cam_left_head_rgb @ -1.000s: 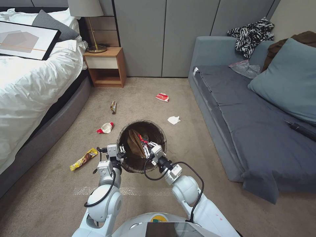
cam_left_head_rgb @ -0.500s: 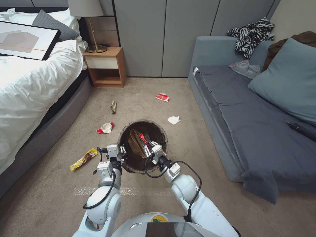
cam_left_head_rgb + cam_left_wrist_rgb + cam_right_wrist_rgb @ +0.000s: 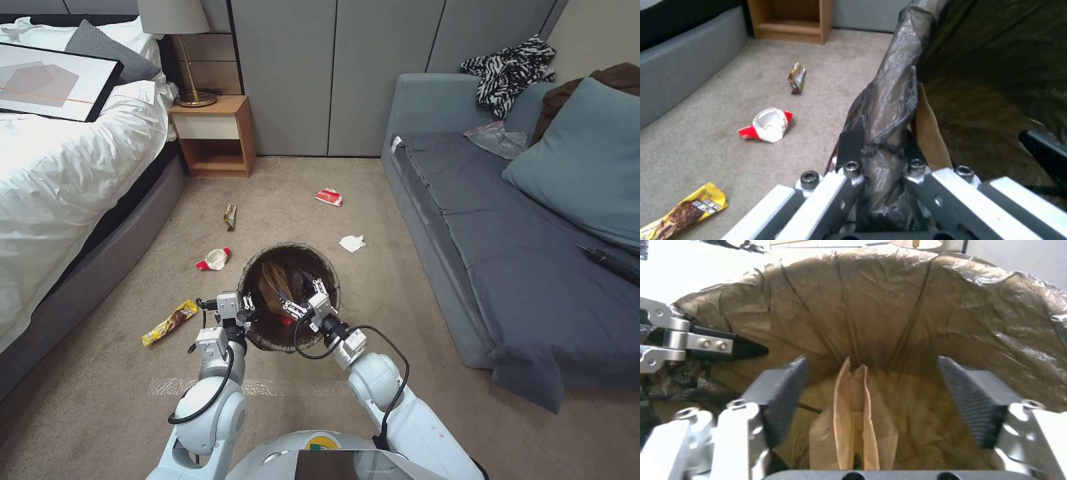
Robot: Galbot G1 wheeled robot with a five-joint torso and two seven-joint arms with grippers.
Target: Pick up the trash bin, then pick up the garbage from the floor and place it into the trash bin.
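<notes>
The trash bin (image 3: 291, 297), lined with a dark brown bag folded over its rim, is hanging above the carpet (image 3: 373, 293) in front of the robot, held at its near-left rim. The left gripper (image 3: 244, 311) is reaching forward from a bent arm, its fingers (image 3: 852, 146) clamped together on the bin's bag-wrapped rim, one pad outside and one inside. The right gripper (image 3: 303, 298) is stretching in from the right side and hovering over the bin's mouth, pointing about level, its ribbed pads (image 3: 971, 400) standing wide apart with nothing between them. Directly below those pads, a crumpled brown paper bag (image 3: 853, 426) is standing upright inside the bin, and a bit of red wrapper (image 3: 285, 321) is lying beside it. On the carpet to the left of the bin are lying a red and white wrapper (image 3: 214, 259), a yellow snack wrapper (image 3: 170, 322) and a small dark wrapper (image 3: 230, 217). Beyond the bin, a white tissue (image 3: 352, 243) and a red packet (image 3: 329, 197) are lying near the grey sofa (image 3: 467, 220).
</notes>
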